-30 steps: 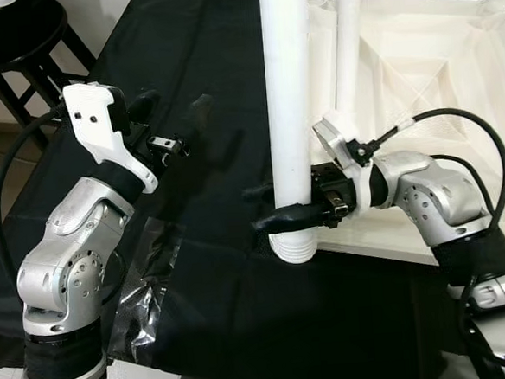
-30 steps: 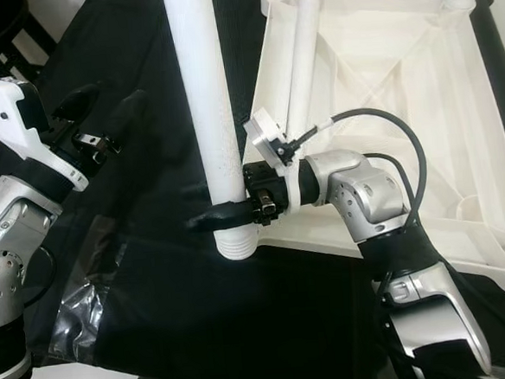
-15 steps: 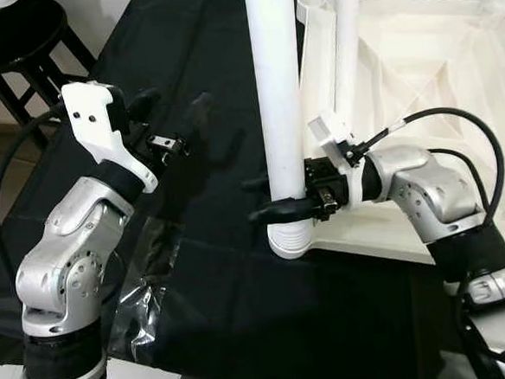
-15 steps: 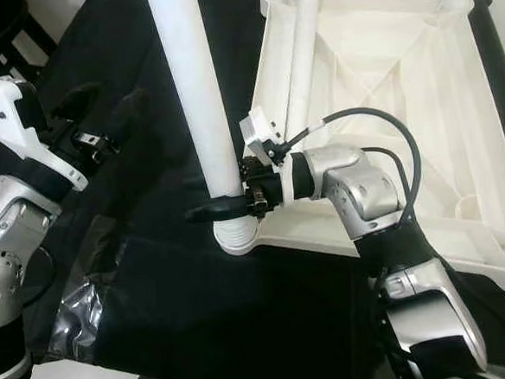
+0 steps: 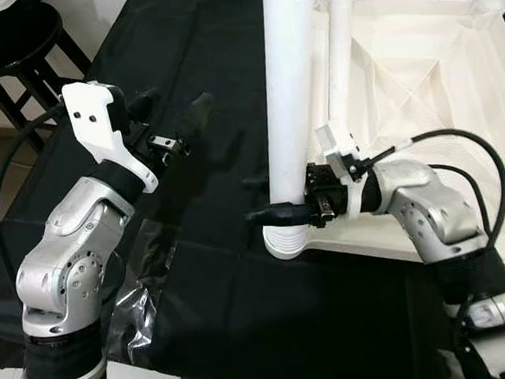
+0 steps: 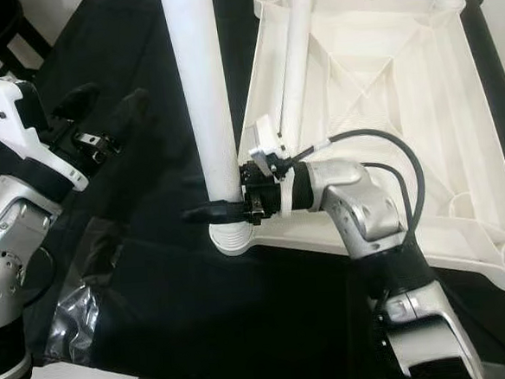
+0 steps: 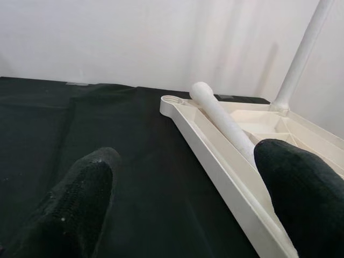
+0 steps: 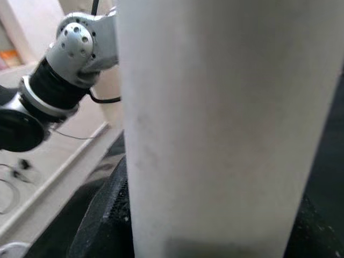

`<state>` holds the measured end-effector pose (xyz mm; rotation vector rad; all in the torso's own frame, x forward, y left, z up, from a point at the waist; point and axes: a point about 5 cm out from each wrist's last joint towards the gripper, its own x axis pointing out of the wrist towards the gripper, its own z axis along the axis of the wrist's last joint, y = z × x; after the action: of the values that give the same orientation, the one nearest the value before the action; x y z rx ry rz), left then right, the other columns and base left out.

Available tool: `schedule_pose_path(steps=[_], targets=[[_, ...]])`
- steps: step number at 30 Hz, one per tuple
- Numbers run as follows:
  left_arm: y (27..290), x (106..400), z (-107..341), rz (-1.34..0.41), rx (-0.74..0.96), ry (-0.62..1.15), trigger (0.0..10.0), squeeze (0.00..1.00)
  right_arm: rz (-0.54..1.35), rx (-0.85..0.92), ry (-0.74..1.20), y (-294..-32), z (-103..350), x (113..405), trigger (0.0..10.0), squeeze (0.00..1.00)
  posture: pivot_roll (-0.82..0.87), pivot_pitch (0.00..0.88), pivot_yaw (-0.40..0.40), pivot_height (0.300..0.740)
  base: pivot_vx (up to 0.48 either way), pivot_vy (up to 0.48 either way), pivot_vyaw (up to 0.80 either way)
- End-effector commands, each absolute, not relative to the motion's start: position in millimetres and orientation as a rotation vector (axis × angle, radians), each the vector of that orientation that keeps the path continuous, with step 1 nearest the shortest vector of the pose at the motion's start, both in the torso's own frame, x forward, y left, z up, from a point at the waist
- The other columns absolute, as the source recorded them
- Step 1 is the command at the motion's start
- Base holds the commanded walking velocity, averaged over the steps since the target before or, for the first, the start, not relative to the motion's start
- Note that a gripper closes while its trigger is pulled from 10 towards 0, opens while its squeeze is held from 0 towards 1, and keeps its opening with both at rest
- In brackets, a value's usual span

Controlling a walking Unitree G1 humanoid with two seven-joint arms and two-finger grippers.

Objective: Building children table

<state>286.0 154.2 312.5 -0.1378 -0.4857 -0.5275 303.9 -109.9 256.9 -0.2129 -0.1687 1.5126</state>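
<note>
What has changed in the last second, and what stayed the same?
The right claw, shut on the upright white leg, carried the leg's threaded end toward the near corner of the upturned tabletop, where it now sits. The grip did not change. The left claw stayed open and idle over the black cloth, and the leg already mounted did not move.

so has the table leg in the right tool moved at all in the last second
Yes. The table leg, gripped by the right tool, has come down: its threaded end, a second ago hanging off the near corner of the upturned white tabletop, now sits on that corner.
</note>
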Motion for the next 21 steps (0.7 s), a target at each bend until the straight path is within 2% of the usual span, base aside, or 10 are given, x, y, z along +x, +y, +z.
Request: schedule_pose_path(steps=[1,11,21], targets=[[155.7,283.2,310.2,-0.532,-0.131,-0.482,10.0,0.00,1.528,-0.235,-0.090,-100.8,231.3,299.8,10.0,0.00,0.06,0.360,0.032,0.740,0.000,0.000,0.00],[154.4,283.9,311.1,-0.537,-0.131,-0.486,10.0,0.00,1.477,-0.304,-0.143,-99.0,230.9,299.1,10.0,0.00,0.06,0.349,0.032,0.740,0.000,0.000,0.00],[152.7,283.6,311.3,-0.544,-0.130,-0.489,10.0,0.00,1.470,-0.297,-0.138,-101.4,229.9,297.3,10.0,0.00,0.06,0.342,0.034,0.740,0.000,0.000,0.00]])
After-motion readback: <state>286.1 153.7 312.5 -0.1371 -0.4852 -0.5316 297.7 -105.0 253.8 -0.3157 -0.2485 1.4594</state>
